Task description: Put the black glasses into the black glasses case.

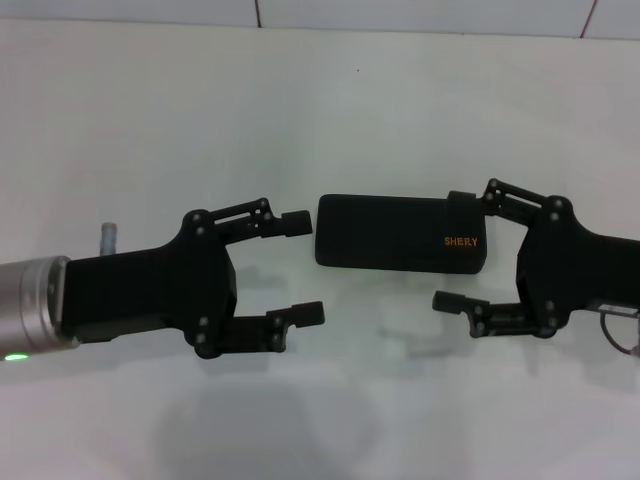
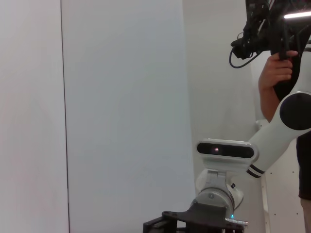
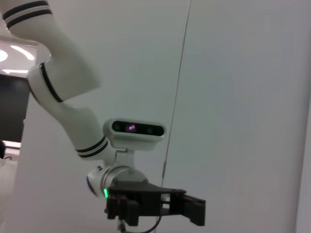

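- Left gripper [image 1: 303, 268]: jaws spread wide, empty, just beside the case's left end.
- Right gripper [image 1: 459, 250]: jaws wide, upper finger well above the black glasses case [image 1: 400, 233], which lies shut on the table [image 1: 150, 130].
- Black glasses: not visible; presumably inside.
- Risk: either finger may shove the case.

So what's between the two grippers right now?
Head view: the closed case lies between the left gripper and the right gripper, both open; no glasses visible.
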Motion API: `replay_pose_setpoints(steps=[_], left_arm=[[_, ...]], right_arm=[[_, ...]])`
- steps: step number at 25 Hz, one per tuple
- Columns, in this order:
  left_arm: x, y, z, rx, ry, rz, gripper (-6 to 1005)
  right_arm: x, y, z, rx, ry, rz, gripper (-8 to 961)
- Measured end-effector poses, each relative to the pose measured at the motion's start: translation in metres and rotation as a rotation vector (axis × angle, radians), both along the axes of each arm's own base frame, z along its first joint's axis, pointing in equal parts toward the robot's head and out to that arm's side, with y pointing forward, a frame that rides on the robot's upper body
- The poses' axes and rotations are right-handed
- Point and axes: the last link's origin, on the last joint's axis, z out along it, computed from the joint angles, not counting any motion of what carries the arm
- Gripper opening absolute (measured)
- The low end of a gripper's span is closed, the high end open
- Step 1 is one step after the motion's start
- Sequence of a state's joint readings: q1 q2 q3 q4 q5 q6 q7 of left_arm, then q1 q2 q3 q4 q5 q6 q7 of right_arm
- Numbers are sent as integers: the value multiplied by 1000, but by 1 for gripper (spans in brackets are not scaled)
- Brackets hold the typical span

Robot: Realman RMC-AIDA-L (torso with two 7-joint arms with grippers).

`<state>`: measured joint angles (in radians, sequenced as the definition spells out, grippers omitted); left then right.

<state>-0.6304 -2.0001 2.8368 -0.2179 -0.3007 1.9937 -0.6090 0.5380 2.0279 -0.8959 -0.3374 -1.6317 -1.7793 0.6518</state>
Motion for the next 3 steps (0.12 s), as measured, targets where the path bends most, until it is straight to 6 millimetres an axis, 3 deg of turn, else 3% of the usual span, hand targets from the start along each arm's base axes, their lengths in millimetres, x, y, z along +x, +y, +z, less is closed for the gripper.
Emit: replay_pose_setpoints(steps=[3], left_arm=[[0,0,-1,1,-1,1,785]], right_arm=[[1,-1,0,11,13,-11,885]])
